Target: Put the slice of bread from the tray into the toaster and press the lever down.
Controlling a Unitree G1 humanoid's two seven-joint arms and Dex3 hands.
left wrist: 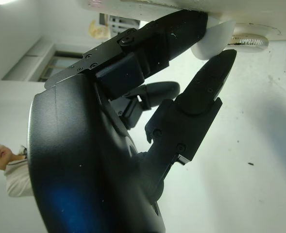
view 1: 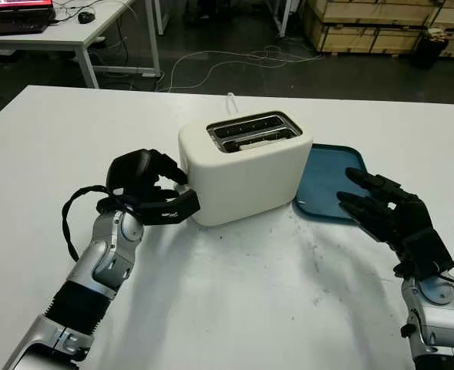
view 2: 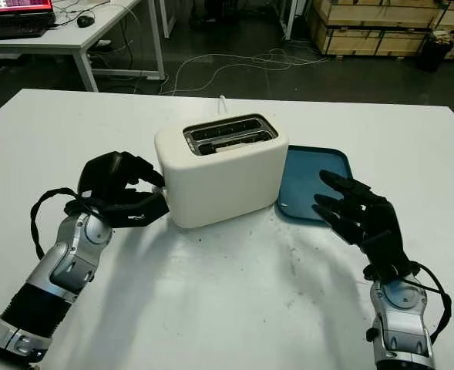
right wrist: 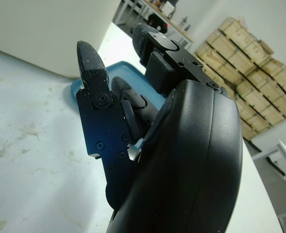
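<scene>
Two black hands are out on the white table (view 1: 234, 293). The left hand (view 1: 153, 193) is at the end of the white toaster (view 1: 246, 173), its fingers curled around the lever (left wrist: 220, 36). The bread (view 1: 251, 141) sits in a toaster slot. The right hand (view 1: 385, 208) is open, holding nothing, over the near edge of the blue tray (view 1: 331, 181).

White table (view 1: 234, 308), surface scuffed with dark specks in front of the toaster. Cream toaster (view 1: 246, 173) stands mid-table, slots up. Blue tray (view 1: 328, 181) lies flat just right of the toaster, touching or nearly touching its base. White cord (view 1: 230, 99) runs back from behind the toaster.
</scene>
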